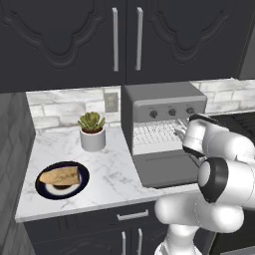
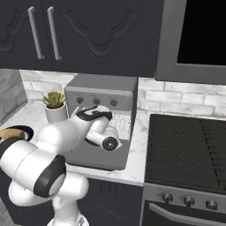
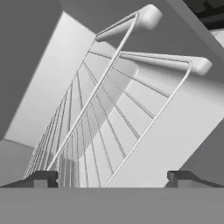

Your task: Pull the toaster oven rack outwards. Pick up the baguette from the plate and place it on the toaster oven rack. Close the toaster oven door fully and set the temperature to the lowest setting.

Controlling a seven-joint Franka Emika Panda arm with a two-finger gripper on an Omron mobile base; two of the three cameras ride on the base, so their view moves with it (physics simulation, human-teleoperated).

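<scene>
The grey toaster oven (image 1: 164, 107) (image 2: 103, 93) stands on the counter with its door (image 1: 167, 169) (image 2: 99, 158) folded down flat. Inside lies the wire rack (image 1: 152, 134) (image 2: 122, 121) (image 3: 109, 113). My gripper (image 3: 113, 178) (image 1: 180, 131) is just in front of the oven mouth, facing the rack. It is open, its two dark fingertips (image 3: 43, 178) set wide apart with only rack wires between them. The baguette (image 1: 60, 175) (image 2: 8, 132) lies on the dark plate (image 1: 79, 187) (image 2: 25, 129) at the counter's front left.
A potted succulent (image 1: 92, 130) (image 2: 55, 106) stands left of the oven. A wall outlet (image 1: 111, 102) sits behind it. A dark stove (image 2: 190, 145) adjoins the counter on the right. Dark cabinets (image 1: 124, 40) hang overhead. Bare marble (image 1: 114, 164) lies between plate and oven.
</scene>
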